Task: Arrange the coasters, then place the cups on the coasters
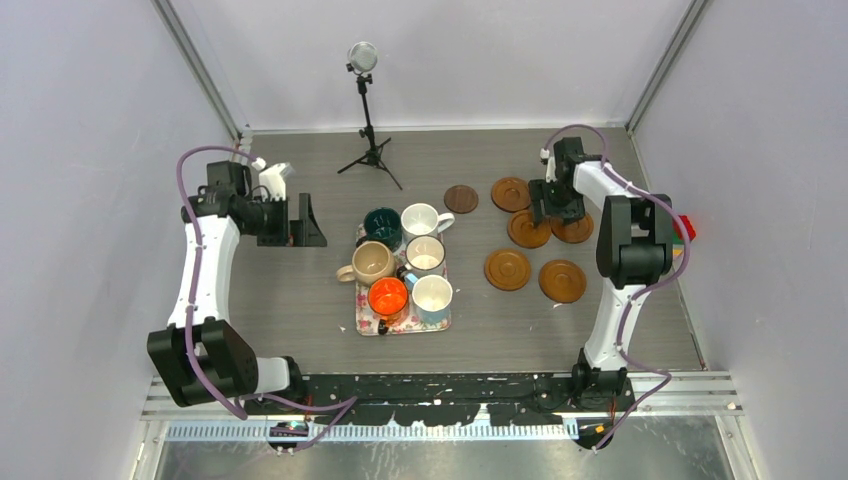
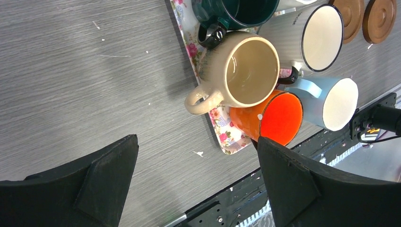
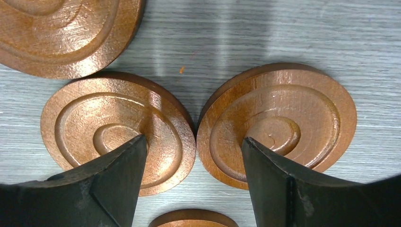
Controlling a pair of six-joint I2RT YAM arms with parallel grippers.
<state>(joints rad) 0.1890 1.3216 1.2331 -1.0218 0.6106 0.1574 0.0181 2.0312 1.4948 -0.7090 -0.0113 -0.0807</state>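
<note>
Six cups stand on the floral tray (image 1: 405, 325): dark green (image 1: 382, 227), white (image 1: 420, 220), cream (image 1: 425, 254), beige (image 1: 372, 262), orange (image 1: 388, 297) and light blue (image 1: 432, 298). To their right the coasters lie flat on the table: a small dark one (image 1: 461, 198) and several orange-brown ones. My right gripper (image 3: 194, 139) is open low over two touching coasters (image 3: 118, 127) (image 3: 283, 118), one fingertip above each, holding nothing. My left gripper (image 2: 197, 142) hangs open and empty left of the tray, with the beige cup (image 2: 246, 71) and orange cup (image 2: 279, 118) ahead of it.
A small black tripod with a round head (image 1: 366, 120) stands at the back of the table. Side walls close in on the left and right. A red and green object (image 1: 684, 228) sits at the right edge behind the right arm. A black rail (image 1: 440, 385) runs along the near edge.
</note>
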